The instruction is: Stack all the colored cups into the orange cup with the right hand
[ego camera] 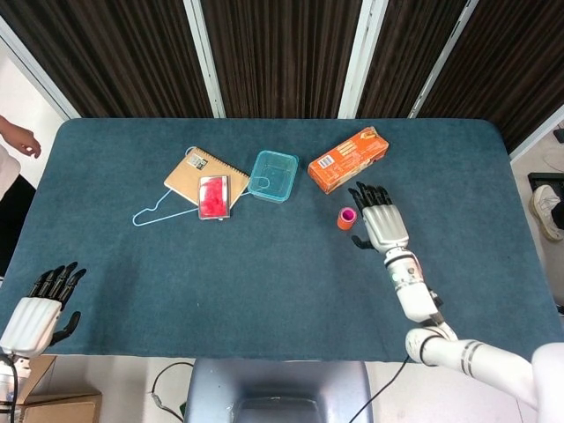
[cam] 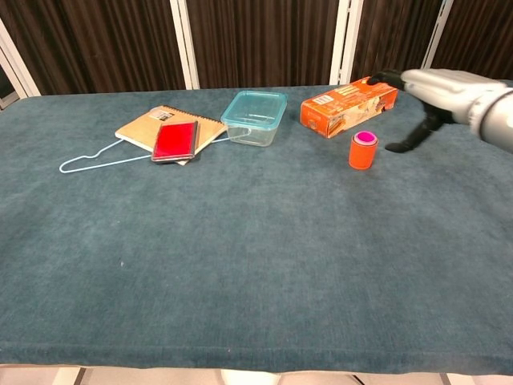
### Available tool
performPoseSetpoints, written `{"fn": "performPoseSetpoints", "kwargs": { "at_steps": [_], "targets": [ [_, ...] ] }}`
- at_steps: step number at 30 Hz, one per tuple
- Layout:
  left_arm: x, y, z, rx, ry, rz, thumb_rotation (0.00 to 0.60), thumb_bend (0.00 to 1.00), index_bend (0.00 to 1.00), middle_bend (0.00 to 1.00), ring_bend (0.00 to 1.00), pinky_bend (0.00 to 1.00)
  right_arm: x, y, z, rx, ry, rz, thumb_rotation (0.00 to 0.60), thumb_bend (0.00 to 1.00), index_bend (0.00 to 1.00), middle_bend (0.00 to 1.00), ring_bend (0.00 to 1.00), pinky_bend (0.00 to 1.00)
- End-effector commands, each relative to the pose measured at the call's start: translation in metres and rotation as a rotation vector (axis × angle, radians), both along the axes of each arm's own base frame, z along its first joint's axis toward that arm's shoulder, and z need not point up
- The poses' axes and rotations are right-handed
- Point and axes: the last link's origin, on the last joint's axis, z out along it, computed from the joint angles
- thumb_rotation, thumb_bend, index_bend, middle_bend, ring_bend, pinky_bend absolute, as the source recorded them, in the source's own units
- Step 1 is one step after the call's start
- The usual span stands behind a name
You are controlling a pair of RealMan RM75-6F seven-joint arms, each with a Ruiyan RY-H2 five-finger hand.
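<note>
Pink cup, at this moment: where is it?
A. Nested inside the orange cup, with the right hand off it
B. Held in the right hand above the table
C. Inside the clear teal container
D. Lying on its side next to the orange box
A: the pink cup sits inside the orange cup, only its rim showing, while the right hand is beside the stack with fingers spread, holding nothing.

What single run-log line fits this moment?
right hand: open, beside orange cup | pink cup: nested inside | left hand: idle
</note>
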Motion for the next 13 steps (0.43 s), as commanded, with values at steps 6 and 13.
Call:
{"fn": "performPoseSetpoints", "kwargs": {
  "at_steps": [6,13],
  "targets": [
    [0.003,-0.006,0.003,0.04,-0.047,-0.072,0.6,0.43,0.0,0.0,0.0,0.09,-0.085,0.196,0.076,-0.108,0.1,-0.013,0.6,0.36,0.0,0.0,0.0,0.0],
    [0.002,-0.008,0.001,0.018,-0.033,-0.065,0.6,0.44,0.0,0.0,0.0,0.09,-0.09,0.2,0.084,-0.097,0.096,-0.019,0.6,0.36,0.0,0.0,0.0,0.0]
  ]
}}
